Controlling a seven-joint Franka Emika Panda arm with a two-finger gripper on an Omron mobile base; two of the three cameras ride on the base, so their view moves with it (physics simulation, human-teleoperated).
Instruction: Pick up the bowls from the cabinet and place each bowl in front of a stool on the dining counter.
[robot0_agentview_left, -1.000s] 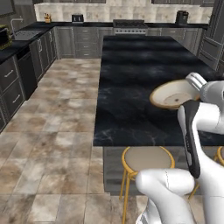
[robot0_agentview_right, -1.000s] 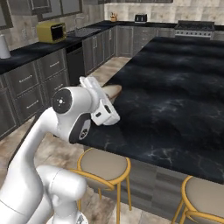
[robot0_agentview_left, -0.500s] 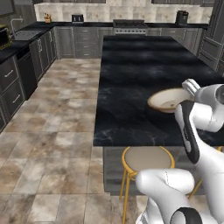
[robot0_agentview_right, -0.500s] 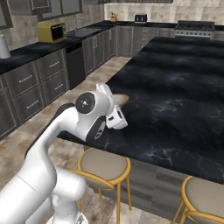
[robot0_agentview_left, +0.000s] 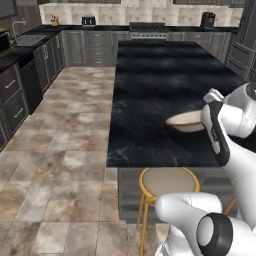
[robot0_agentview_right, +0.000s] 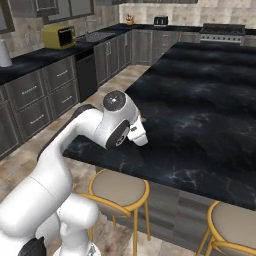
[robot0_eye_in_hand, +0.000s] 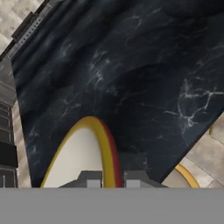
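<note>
My gripper (robot0_eye_in_hand: 112, 179) is shut on the gold-orange rim of the shallow cream bowl (robot0_eye_in_hand: 76, 159). The bowl (robot0_agentview_left: 185, 120) hangs tilted, low over the black marble dining counter (robot0_agentview_left: 160, 80) near its front edge; whether it touches the slab I cannot tell. A tan stool (robot0_agentview_left: 167, 182) with a gold rim stands just below that edge, a little left of the bowl. From the right base view I see both stools (robot0_agentview_right: 119, 188) (robot0_agentview_right: 234, 225) and my arm covering most of the bowl. The deep cream-green bowl and the wall cabinet are out of view.
Low grey drawer units (robot0_agentview_left: 14, 97) under a black worktop line the left wall, with a yellow microwave (robot0_agentview_right: 58, 36) on top. A stove (robot0_agentview_left: 150, 27) and toaster (robot0_agentview_left: 88, 21) stand at the back wall. Tiled floor (robot0_agentview_left: 65, 130) lies between.
The arm has brought the bowl down and slightly toward the counter's front edge. The hand now sits lower over the slab; the base has not moved.
</note>
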